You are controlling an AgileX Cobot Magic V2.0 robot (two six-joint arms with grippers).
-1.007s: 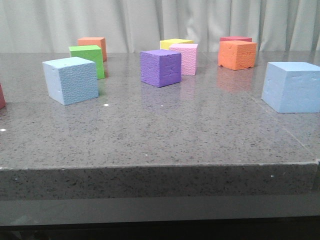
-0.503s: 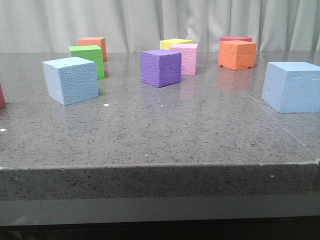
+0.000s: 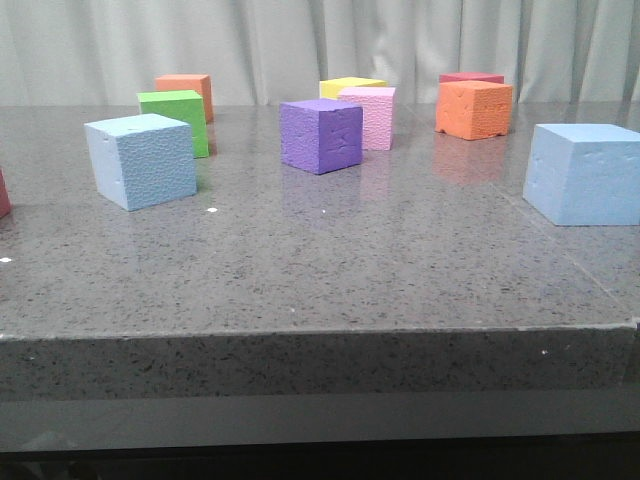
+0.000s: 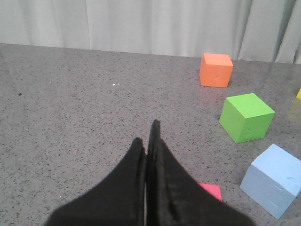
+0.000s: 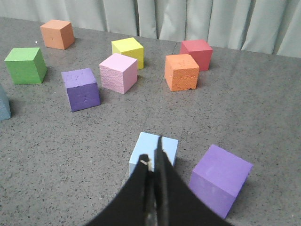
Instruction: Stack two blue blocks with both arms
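Two sky-blue foam blocks stand apart on the grey table: one at the left [image 3: 140,160], one at the right edge [image 3: 585,175]. No gripper shows in the front view. In the left wrist view my left gripper [image 4: 146,132] is shut and empty over bare table, and the left blue block [image 4: 275,181] stands off to its side. In the right wrist view my right gripper [image 5: 153,150] is shut and empty, its fingertips overlapping the right blue block [image 5: 143,143], which lies just beyond them. A sliver of the other blue block [image 5: 3,106] shows at that view's edge.
Other cubes stand at the back: green [image 3: 177,120], orange [image 3: 186,93], purple [image 3: 321,135], pink [image 3: 369,117], yellow [image 3: 350,87], orange [image 3: 473,109], red [image 3: 470,78]. A second purple cube [image 5: 220,179] sits close beside the right blue block. A red cube edge [image 3: 3,192] shows at far left.
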